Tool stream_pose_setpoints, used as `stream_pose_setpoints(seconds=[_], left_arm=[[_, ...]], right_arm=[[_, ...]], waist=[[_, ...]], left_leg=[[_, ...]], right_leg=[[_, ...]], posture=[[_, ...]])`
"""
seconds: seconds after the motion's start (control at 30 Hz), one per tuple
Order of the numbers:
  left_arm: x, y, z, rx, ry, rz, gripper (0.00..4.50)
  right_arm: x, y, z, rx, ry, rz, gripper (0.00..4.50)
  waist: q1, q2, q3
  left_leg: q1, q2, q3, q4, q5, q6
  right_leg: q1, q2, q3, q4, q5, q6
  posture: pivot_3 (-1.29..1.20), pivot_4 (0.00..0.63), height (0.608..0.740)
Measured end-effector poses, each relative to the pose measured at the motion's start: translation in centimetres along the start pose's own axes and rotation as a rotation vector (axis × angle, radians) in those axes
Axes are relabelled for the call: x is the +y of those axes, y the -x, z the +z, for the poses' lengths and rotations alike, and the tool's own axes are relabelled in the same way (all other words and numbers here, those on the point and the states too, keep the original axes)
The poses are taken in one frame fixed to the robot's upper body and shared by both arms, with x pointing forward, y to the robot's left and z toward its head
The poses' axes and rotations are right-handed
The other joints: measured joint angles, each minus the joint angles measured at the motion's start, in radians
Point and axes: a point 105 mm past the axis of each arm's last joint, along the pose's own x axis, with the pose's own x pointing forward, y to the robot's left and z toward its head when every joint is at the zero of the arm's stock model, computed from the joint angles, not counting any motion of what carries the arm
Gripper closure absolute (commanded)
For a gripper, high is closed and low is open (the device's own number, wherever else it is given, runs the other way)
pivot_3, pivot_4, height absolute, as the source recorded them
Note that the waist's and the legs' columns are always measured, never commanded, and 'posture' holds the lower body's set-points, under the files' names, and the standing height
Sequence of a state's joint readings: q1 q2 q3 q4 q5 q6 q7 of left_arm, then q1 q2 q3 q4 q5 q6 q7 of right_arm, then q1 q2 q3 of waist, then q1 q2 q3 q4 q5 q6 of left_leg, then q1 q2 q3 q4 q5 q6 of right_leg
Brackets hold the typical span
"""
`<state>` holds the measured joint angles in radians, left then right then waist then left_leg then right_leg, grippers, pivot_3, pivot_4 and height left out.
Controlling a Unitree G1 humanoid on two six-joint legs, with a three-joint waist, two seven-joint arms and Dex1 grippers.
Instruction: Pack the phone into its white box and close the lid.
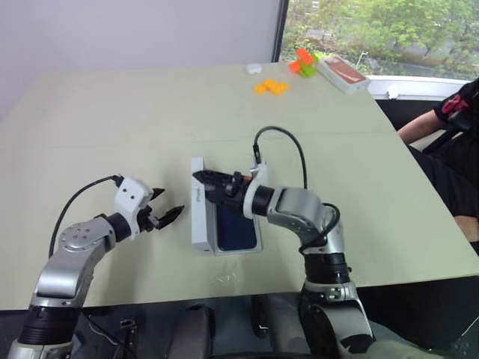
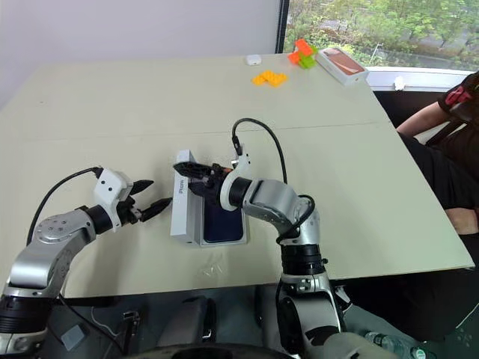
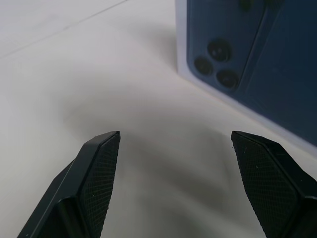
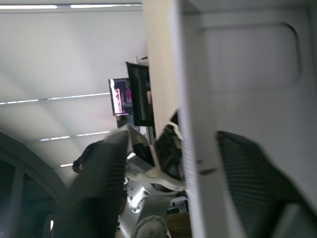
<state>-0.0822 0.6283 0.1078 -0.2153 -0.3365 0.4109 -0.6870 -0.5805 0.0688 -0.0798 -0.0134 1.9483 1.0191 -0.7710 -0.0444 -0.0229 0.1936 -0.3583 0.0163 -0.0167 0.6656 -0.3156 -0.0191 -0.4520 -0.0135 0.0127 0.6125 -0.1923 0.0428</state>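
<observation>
My left fingers (image 1: 166,213) spread wide beside the white box (image 1: 199,217); right fingers (image 1: 212,188) parted, straddling the upright lid (image 4: 237,99).

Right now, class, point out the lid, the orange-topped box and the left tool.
lid (image 1: 236,228): left eye view, printed blue face.
orange-topped box (image 1: 343,72): left eye view, orange top.
left tool (image 1: 166,206): left eye view, between fingertips.

Silver-grey jointed arms, white wrist housings, looping black cables, black ribbed fingers (image 3: 96,183), apparently textured.
</observation>
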Motion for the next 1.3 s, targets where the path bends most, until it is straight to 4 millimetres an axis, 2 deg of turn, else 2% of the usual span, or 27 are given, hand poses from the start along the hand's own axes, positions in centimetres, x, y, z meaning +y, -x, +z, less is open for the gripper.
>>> stream_pose_setpoints(seconds=[0.13,0.2,0.33,0.53,0.8,0.87,0.97,1.03,1.13,1.2,1.3], left_arm=[[-0.7,-0.2,0.9,-0.026,-0.006,-0.024,0.69],[-1.2,-0.4,1.2,-0.032,-0.008,-0.038,0.69],[-2.4,-1.1,1.7,-0.049,0.000,-0.078,0.69],[-4.4,-2.3,2.4,-0.067,0.007,-0.157,0.69],[-6.4,-3.0,3.3,-0.082,0.021,-0.240,0.69],[-5.8,-2.9,3.8,-0.109,0.075,-0.216,0.69],[-3.3,-2.2,5.0,-0.143,0.117,-0.120,0.69],[-0.8,-1.3,4.6,-0.095,0.127,-0.016,0.69],[0.7,-0.4,2.9,-0.009,0.149,0.055,1.54],[0.3,-0.2,1.5,0.043,0.172,0.052,2.60],[-0.4,-0.6,0.5,0.097,0.168,0.031,4.16]], right_arm=[[1.6,4.2,3.4,-0.062,0.360,-0.050,1.52],[1.2,6.1,4.0,-0.058,0.579,-0.129,1.52],[-0.2,8.5,4.6,-0.007,0.845,-0.241,1.52],[-1.9,9.8,4.5,0.090,1.075,-0.306,1.52],[-3.2,10.1,4.9,0.122,1.210,-0.335,1.52],[-3.4,10.3,5.2,0.123,1.237,-0.351,1.52],[-3.8,10.5,5.5,0.131,1.293,-0.380,1.52],[-4.2,10.6,5.6,0.141,1.324,-0.389,2.06],[-4.4,10.6,5.4,0.157,1.335,-0.379,3.37],[-4.5,10.5,5.2,0.177,1.347,-0.375,4.46],[-4.8,9.9,4.4,0.217,1.376,-0.368,4.50]], waist=[[0.007,0.000,0.000],[0.007,0.000,0.000],[0.003,-0.001,0.000],[0.003,-0.001,0.000],[0.004,-0.001,0.000],[0.004,-0.002,0.000],[0.004,-0.002,0.000],[0.001,-0.002,0.000],[0.001,-0.002,0.000],[0.003,-0.002,0.000],[0.009,-0.003,0.000]], left_leg=[[-0.001,-0.002,0.002,0.000,0.000,0.001],[-0.001,-0.002,0.007,0.000,-0.002,0.004],[0.000,-0.001,0.010,0.000,-0.004,0.007],[0.001,-0.001,0.011,0.000,-0.004,0.007],[0.000,-0.002,0.012,0.000,-0.004,0.007],[0.000,-0.001,0.011,0.001,-0.004,0.007],[0.001,-0.002,0.011,0.001,-0.004,0.007],[0.001,-0.003,0.011,0.001,-0.004,0.007],[0.001,-0.002,0.011,0.001,-0.004,0.007],[0.001,-0.002,0.011,0.001,-0.004,0.007],[0.001,-0.003,0.011,0.002,-0.004,0.007]], right_leg=[[0.000,-0.001,0.001,-0.001,-0.001,0.001],[-0.001,-0.001,0.002,-0.002,-0.002,0.002],[-0.002,0.001,0.005,-0.002,-0.002,0.003],[-0.002,0.002,0.007,-0.001,-0.002,0.004],[-0.003,0.002,0.007,0.000,-0.002,0.004],[-0.003,0.002,0.007,0.000,-0.002,0.004],[-0.003,0.002,0.006,0.001,-0.002,0.004],[-0.003,0.003,0.007,0.001,-0.002,0.004],[-0.003,0.003,0.007,0.001,-0.002,0.003],[-0.003,0.002,0.007,0.001,-0.002,0.003],[-0.003,0.001,0.007,0.001,-0.002,0.003]], posture=[[0.00,0.150,0.740],[0.00,0.150,0.740],[0.00,0.150,0.740],[0.00,0.150,0.740],[0.00,0.150,0.740],[0.00,0.150,0.740],[0.00,0.150,0.740],[0.00,0.150,0.740],[0.00,0.150,0.740],[0.00,0.150,0.740],[0.00,0.150,0.740]])
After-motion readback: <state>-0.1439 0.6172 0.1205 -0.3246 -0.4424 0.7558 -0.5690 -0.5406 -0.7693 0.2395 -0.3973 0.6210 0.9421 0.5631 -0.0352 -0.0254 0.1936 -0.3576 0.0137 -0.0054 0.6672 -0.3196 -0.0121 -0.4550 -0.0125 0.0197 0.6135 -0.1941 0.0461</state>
